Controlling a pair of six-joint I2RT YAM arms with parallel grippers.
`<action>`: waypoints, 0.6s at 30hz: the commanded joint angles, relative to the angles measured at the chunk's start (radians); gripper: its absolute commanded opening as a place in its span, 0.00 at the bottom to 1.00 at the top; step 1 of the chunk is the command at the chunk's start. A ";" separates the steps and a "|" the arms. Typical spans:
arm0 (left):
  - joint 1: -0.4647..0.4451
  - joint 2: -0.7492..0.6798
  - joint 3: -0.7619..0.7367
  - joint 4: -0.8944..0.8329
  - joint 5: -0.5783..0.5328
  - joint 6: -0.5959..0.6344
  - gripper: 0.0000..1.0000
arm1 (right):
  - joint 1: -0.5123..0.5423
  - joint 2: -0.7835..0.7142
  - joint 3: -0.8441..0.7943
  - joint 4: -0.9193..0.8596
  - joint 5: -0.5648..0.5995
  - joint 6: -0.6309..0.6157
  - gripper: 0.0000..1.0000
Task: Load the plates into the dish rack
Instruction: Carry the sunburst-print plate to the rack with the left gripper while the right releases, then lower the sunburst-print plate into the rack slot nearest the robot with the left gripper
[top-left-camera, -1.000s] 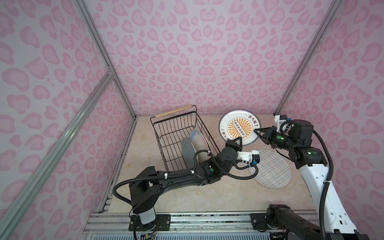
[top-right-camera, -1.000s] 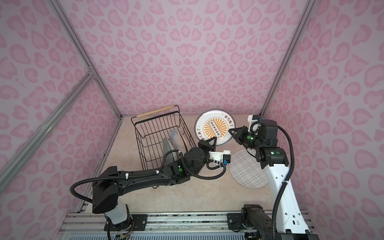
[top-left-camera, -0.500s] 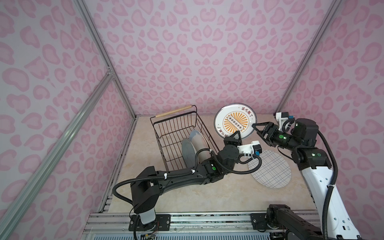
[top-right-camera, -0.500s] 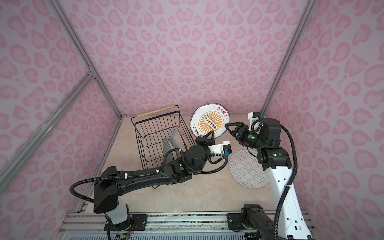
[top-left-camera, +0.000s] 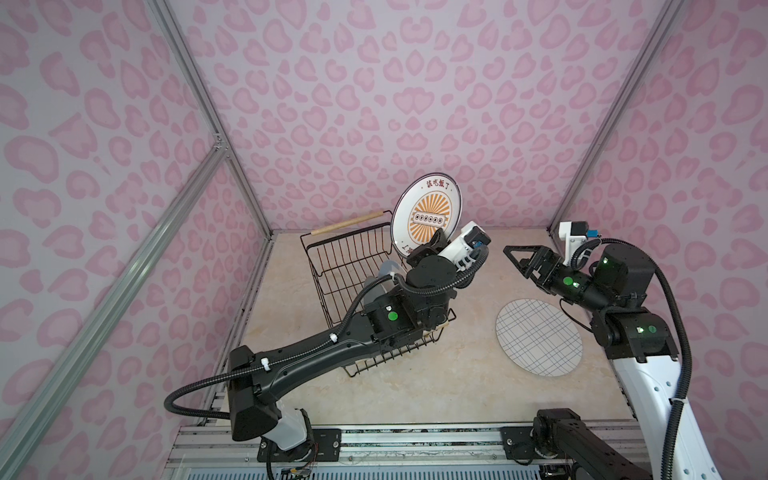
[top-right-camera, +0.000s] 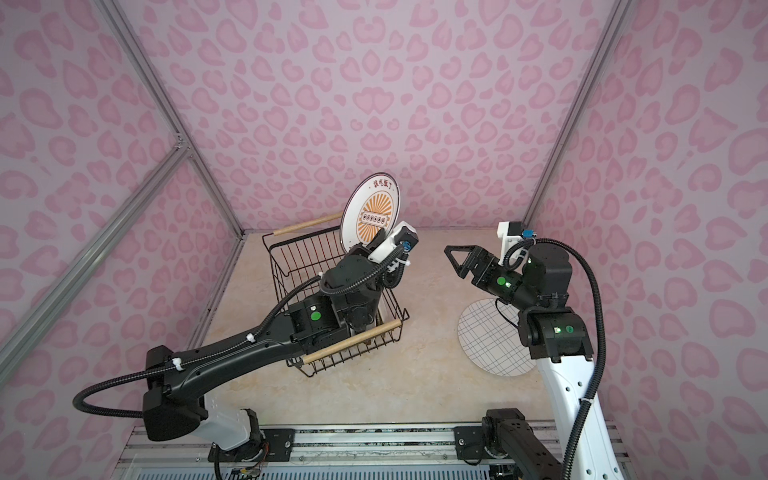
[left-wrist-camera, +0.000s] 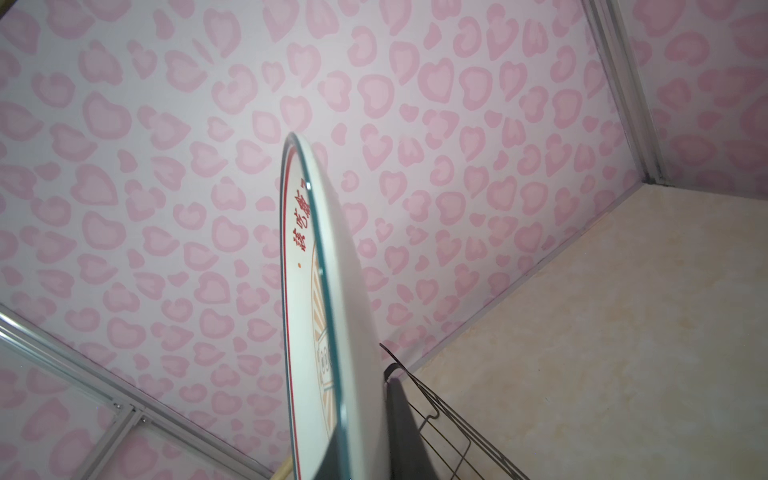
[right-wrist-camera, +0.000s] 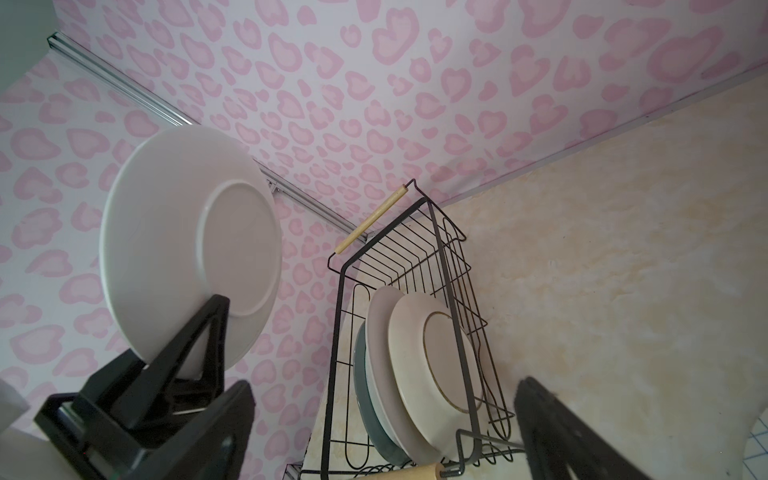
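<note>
Red Chinese characters arc along the top rim of the sunburst plate (top-left-camera: 428, 216), around an orange sunburst; they are too small to read with certainty. The left tool (top-left-camera: 422, 249) is clamped on this plate's lower edge and holds it upright above the far right corner of the rack (top-left-camera: 332, 266), with the arm stretched over the rack. The right tool (top-left-camera: 513, 259) hangs empty, jaws wide apart, above the surface (top-left-camera: 457, 386) near the grid plate (top-left-camera: 538, 336), which lies flat. Three plates (right-wrist-camera: 415, 365) stand on edge inside the rack.

Beige marbled tabletop (top-left-camera: 457, 395), black wire dish rack (top-left-camera: 340, 266) standing on it, grid-lined plate (top-left-camera: 538, 336) lying flat apart from it
</note>
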 joint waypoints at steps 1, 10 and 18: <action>0.012 -0.064 0.066 -0.247 -0.024 -0.305 0.04 | 0.034 0.003 -0.031 0.053 0.039 -0.037 0.97; 0.161 -0.340 0.081 -0.734 0.313 -0.996 0.04 | 0.179 0.039 -0.113 0.151 0.138 -0.131 0.97; 0.383 -0.489 -0.093 -0.808 0.573 -1.355 0.04 | 0.267 0.095 -0.223 0.319 0.195 -0.216 0.97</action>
